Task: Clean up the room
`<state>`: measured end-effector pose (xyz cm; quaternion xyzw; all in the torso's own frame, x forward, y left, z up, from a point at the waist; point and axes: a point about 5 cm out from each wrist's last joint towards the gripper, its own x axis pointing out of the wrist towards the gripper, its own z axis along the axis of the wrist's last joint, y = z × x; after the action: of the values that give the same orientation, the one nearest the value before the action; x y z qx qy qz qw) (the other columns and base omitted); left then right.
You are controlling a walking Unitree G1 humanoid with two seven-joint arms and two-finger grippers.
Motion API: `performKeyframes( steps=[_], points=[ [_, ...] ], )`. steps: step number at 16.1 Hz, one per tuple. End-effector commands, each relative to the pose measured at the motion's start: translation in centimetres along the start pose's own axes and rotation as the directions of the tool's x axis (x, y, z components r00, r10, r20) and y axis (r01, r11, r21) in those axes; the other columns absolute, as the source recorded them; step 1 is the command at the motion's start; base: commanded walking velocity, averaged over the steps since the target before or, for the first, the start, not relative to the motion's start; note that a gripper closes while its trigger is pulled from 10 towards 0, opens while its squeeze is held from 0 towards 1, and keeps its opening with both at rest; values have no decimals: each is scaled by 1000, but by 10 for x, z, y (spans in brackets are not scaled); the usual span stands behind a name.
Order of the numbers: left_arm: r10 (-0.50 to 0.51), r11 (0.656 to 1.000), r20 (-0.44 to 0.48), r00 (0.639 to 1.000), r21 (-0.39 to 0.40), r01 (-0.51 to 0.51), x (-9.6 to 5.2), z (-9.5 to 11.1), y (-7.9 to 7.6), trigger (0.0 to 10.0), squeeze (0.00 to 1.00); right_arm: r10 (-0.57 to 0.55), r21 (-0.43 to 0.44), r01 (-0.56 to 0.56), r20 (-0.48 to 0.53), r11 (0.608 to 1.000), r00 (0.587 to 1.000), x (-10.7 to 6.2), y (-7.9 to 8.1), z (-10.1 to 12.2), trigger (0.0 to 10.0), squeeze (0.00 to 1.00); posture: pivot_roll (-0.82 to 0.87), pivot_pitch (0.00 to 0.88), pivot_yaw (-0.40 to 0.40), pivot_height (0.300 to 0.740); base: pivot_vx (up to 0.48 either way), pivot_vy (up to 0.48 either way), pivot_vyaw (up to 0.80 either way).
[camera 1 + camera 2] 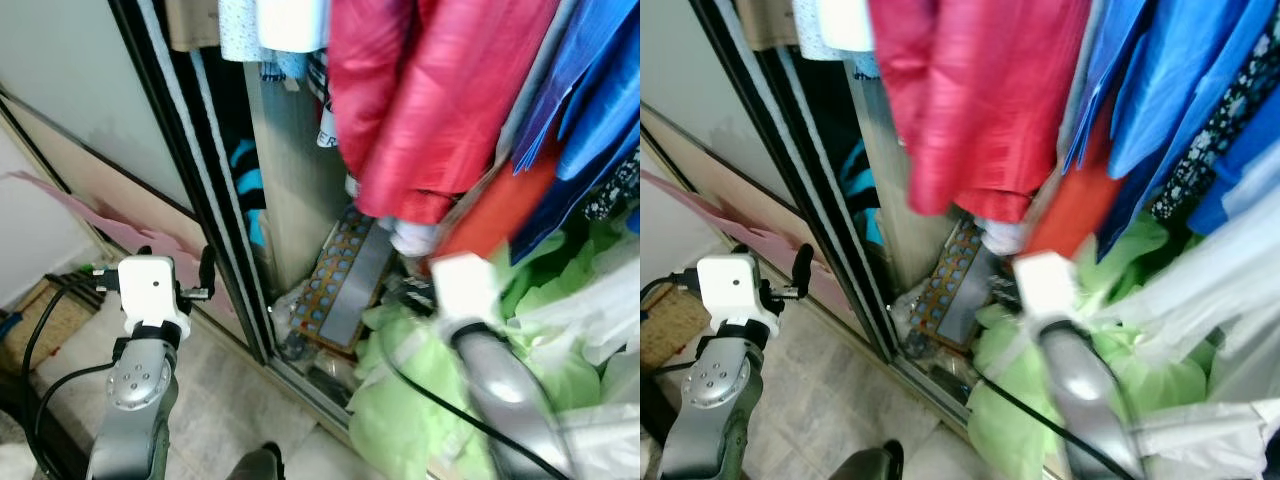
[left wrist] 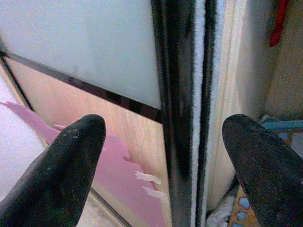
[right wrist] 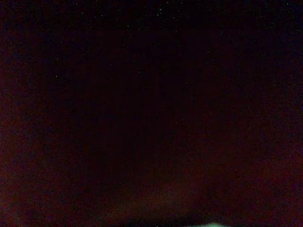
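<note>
A sliding wardrobe door with a frosted panel has a black frame edge. My left gripper is held up beside that edge, open. In the left wrist view its two black fingers stand wide apart, with the door's black edge in line between them, apart from both. My right arm reaches into the wardrobe over a heap of light green cloth. Its white wrist box hides the fingers, and the right wrist view is nearly black. A red garment and blue garments hang above.
A patterned board leans at the wardrobe's bottom, behind the sill. Pink paper sticks to the lower door panel. A woven basket lies on the tiled floor at my left, and black cables hang from my left arm.
</note>
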<state>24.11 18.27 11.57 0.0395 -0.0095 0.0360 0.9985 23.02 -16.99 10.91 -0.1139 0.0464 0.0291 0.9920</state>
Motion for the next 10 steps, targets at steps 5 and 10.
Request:
performKeyframes(
  steps=[5, 10],
  points=[
    [-31, 999, -19, 999, 12, 31, 3, -5, -1, 10000, 0, 273, 210, -221, -263, 952, 925, -33, 6, -25, 10000, 0, -16, 33, -2, 740, 0, 0, 0],
    [-49, 999, -15, 999, 20, 49, 5, -5, -5, 10000, 0, 433, 247, -384, -194, 890, 880, -15, 22, -10, 10000, 0, -2, 26, -14, 740, 0, 0, 109]
  ],
)
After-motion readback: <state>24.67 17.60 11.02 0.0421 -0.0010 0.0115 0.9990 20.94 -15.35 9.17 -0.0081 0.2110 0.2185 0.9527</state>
